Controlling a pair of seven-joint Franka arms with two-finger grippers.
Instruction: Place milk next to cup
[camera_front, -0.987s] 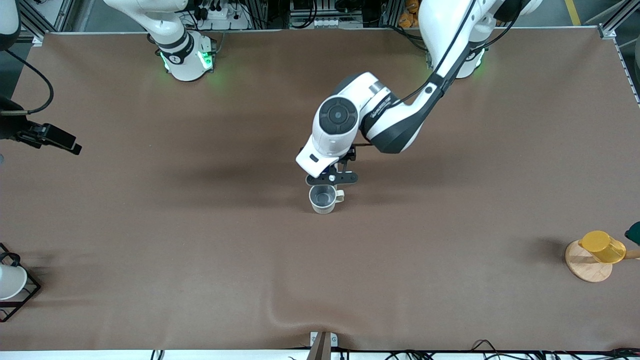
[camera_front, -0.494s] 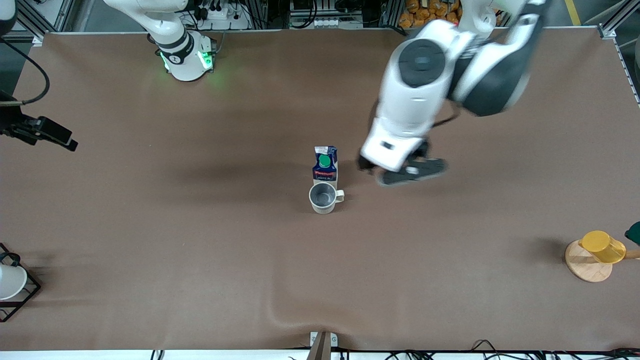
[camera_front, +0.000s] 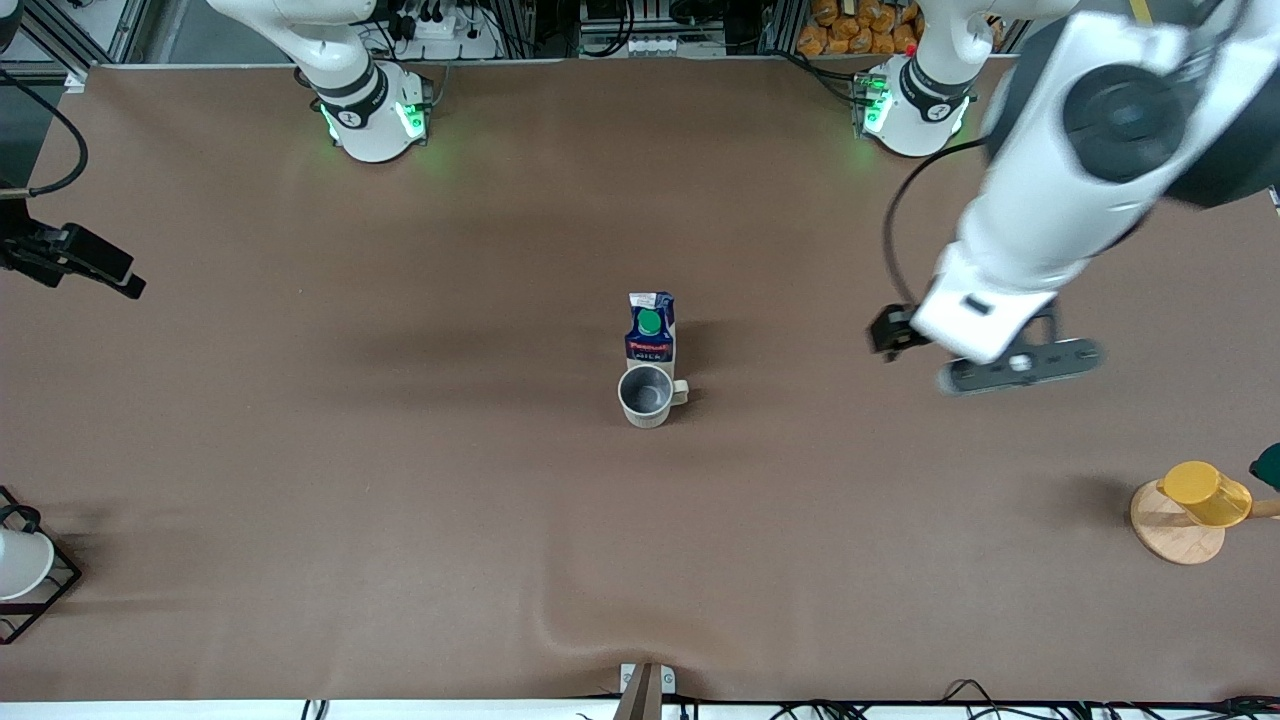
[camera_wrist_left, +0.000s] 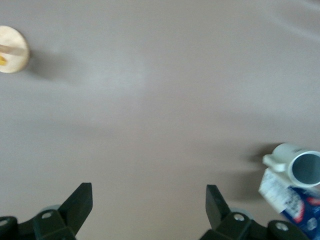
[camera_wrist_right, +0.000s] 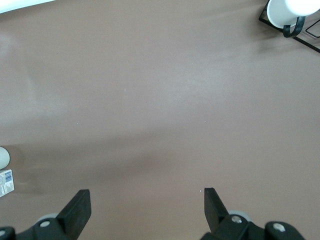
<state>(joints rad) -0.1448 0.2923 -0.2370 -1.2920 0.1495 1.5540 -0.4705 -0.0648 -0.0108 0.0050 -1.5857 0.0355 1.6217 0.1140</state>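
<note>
The milk (camera_front: 650, 330), a dark blue carton with a green cap, stands upright mid-table. It is just farther from the front camera than the cup (camera_front: 647, 395), a beige mug with a grey-blue inside, and close against it. My left gripper (camera_front: 1015, 372) hangs open and empty in the air over bare cloth toward the left arm's end, well apart from both. The left wrist view shows its open fingers (camera_wrist_left: 149, 192), with the cup (camera_wrist_left: 300, 165) and milk (camera_wrist_left: 292, 202) at the frame's edge. My right gripper (camera_front: 115, 278) waits open (camera_wrist_right: 146, 197) over the right arm's end.
A yellow cup (camera_front: 1205, 493) sits on a round wooden stand (camera_front: 1170, 530) near the left arm's end. A white cup (camera_front: 18, 562) rests in a black wire rack (camera_front: 50, 590) at the right arm's end. The brown cloth has a ridge (camera_front: 565, 630) near the front edge.
The left gripper has left the milk, risen and swung fast toward the left arm's end. The milk stays standing by the cup. The right gripper has drifted slightly.
</note>
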